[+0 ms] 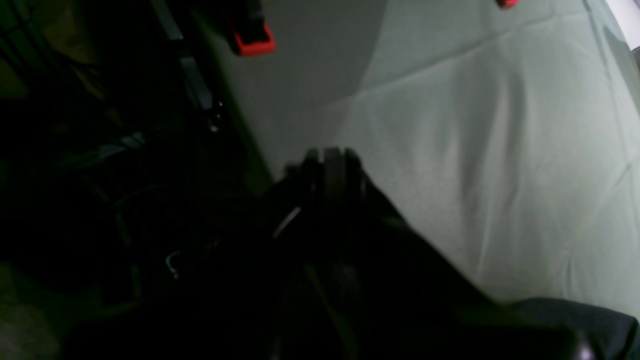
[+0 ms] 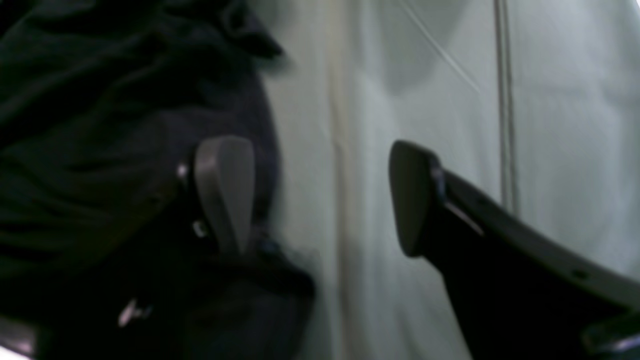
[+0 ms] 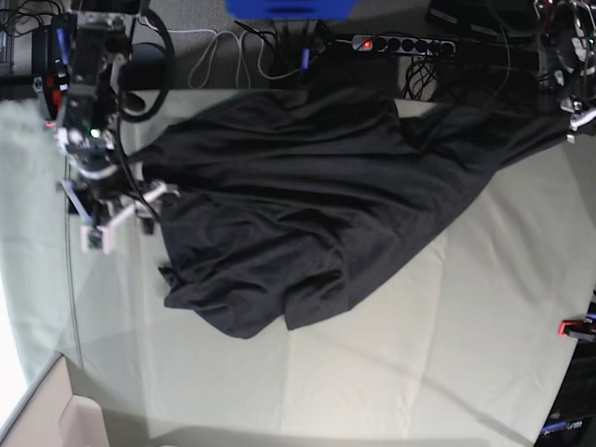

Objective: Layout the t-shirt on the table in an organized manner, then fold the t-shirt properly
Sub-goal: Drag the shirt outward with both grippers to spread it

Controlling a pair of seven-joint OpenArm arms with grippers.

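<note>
The black t-shirt lies crumpled across the middle and far part of the table, and one part is drawn out toward the far right corner. That stretched end leads to my left gripper. In the left wrist view, the left gripper is shut on the t-shirt's dark fabric at the table's edge. My right gripper is open just off the shirt's left edge. In the right wrist view, the right gripper has one pad over the t-shirt hem and the other over bare table.
Red clamps sit on the table's edges. Behind the far edge are a power strip, cables and a blue box. The nearest part of the cloth shows only fold creases.
</note>
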